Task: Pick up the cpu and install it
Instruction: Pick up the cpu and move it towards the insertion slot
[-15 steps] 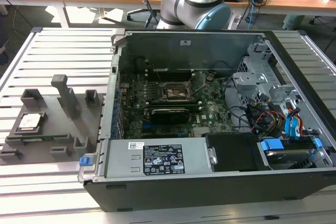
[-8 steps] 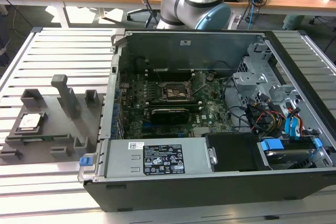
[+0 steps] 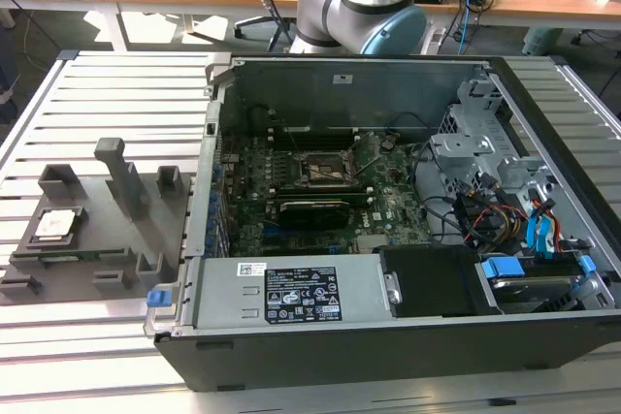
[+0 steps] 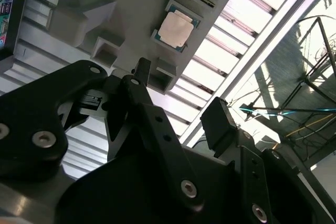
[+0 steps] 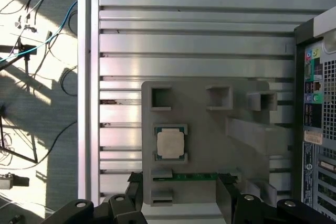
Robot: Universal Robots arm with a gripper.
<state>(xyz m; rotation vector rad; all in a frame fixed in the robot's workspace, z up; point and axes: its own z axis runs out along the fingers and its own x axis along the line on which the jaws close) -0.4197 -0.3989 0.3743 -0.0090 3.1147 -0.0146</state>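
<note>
Arm: grey metal robot arm with pale blue joint caps point(image 3: 361, 2). In the exterior view its lower joints stand behind the open case, and one link rises upright past the picture's upper edge.
Gripper: black two-finger gripper point(image 4: 179, 93), aimed down at the tray. Jaws are partly open and released, grasping nothing.
Fingers: black perforated metal fingers point(image 5: 227, 195), apart from the chip and not touching it.
Cpu: small flat square cpu with a silvery-grey metal top and thin darker rim point(image 5: 170, 144). It lies flat in a square recess of the tray.
Tray: grey plastic tray with upright blocks point(image 5: 202, 150), on the table at the exterior view's left, beside the case.
Strip: narrow green circuit-board strip point(image 5: 194, 176), in a tray slot near the cpu.
Case: black and grey open computer case point(image 3: 320, 346), lying on its side.
Socket: black square motherboard socket frame point(image 3: 325, 170), mid-board inside the case, well apart from the cpu.
Table: slatted aluminium table point(image 3: 97, 94), bearing both tray and case.
</note>
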